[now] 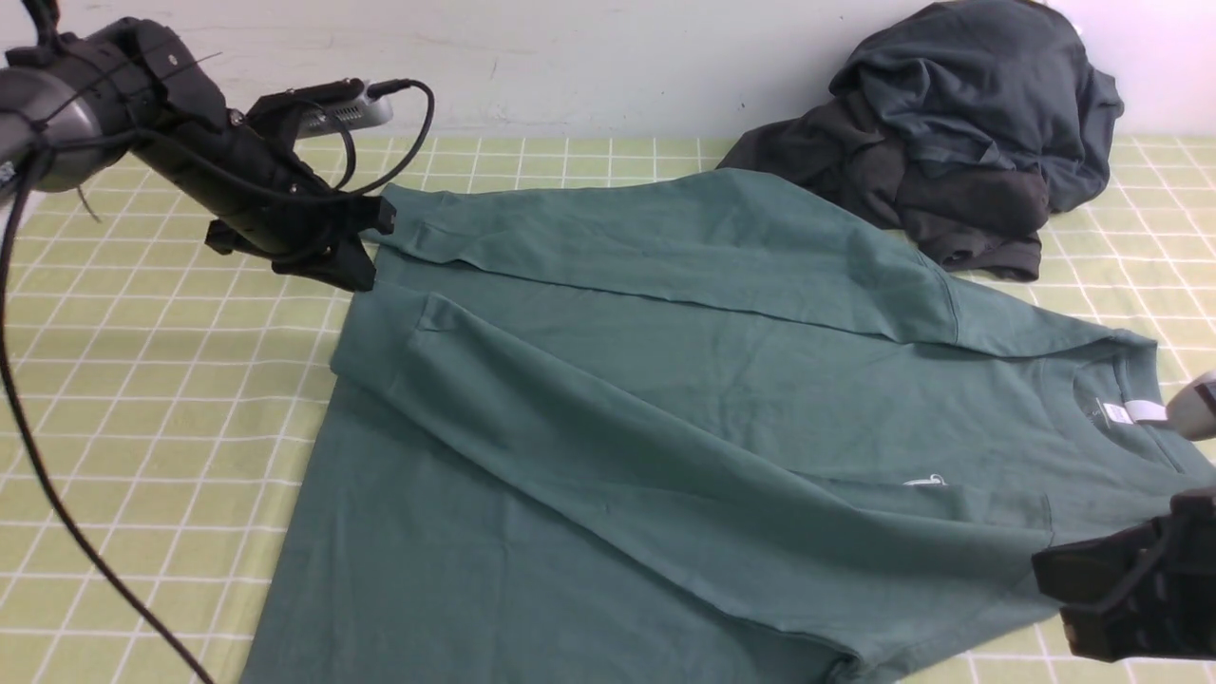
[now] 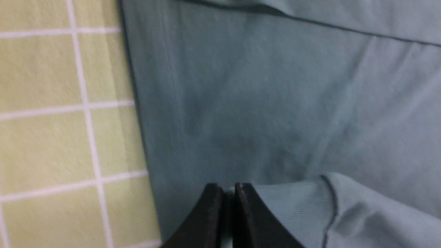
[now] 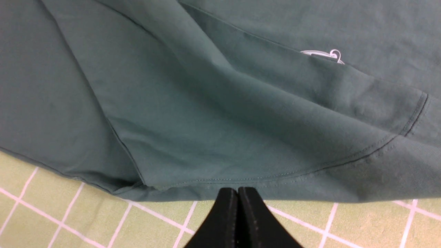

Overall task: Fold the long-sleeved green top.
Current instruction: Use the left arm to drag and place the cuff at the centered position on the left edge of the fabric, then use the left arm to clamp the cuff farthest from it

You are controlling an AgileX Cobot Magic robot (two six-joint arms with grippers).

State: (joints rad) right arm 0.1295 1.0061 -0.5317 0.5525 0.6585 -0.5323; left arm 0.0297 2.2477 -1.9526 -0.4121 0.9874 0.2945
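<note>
The green long-sleeved top (image 1: 665, 380) lies spread on the checked cloth, neck with white label (image 1: 1135, 411) to the right. Both sleeves are laid across the body. My left gripper (image 1: 380, 237) is at the near sleeve's end, back left. In the left wrist view its jaws (image 2: 226, 187) stand almost together, holding nothing, by the cuff (image 2: 293, 206). My right gripper (image 1: 1045, 575) is at the front right. In the right wrist view it (image 3: 237, 189) is shut and empty, over the cloth just off the top's (image 3: 206, 103) shoulder edge. The small white logo (image 3: 324, 54) peeks from under the near sleeve.
A heap of dark grey garments (image 1: 959, 142) sits at the back right, touching the top's far shoulder. The yellow-green checked tablecloth (image 1: 142, 380) covers the table up to a white wall. A black cable (image 1: 28, 427) hangs on the left. A white object (image 1: 1199, 407) shows at the right edge.
</note>
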